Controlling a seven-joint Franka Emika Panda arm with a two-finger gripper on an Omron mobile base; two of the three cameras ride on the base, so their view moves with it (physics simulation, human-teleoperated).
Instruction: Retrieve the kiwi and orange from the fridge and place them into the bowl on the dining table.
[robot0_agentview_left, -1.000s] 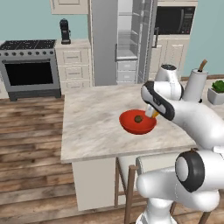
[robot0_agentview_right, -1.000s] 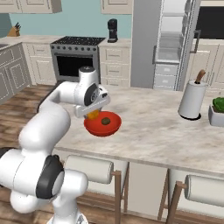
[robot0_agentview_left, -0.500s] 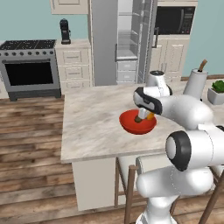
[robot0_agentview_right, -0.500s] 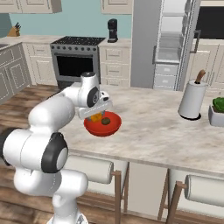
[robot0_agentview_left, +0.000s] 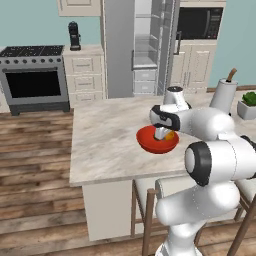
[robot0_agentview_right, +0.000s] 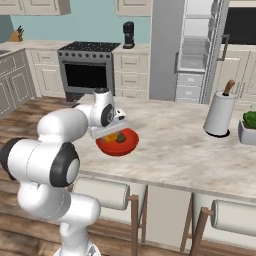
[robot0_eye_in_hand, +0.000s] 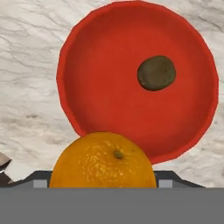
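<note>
My gripper (robot0_agentview_left: 163, 133) hangs low over the red bowl (robot0_agentview_left: 150, 143) on the dining table (robot0_agentview_left: 105, 145), shut on the orange (robot0_eye_in_hand: 103, 164). In the hand view the orange sits between the fingers at the bottom, above the bowl's near rim (robot0_eye_in_hand: 78, 127). The dark kiwi (robot0_eye_in_hand: 156, 73) lies inside the bowl, apart from the orange. The right base view shows the gripper (robot0_agentview_right: 108, 133) over the bowl (robot0_agentview_right: 119, 148), with the orange (robot0_agentview_right: 110, 138) and the kiwi (robot0_agentview_right: 121, 137) side by side. At the back the fridge (robot0_agentview_left: 150, 45) stands with its door open.
A paper towel holder (robot0_agentview_right: 220, 114) and a potted plant (robot0_agentview_right: 248, 125) stand at the table's right end. Stools (robot0_agentview_right: 102, 194) line the near side of the table (robot0_agentview_right: 170, 150). A stove (robot0_agentview_left: 32, 75) stands at the back left.
The hand has swung from the bowl's right side to over the bowl and come down a little, still carrying the orange. The kiwi and bowl have not moved.
</note>
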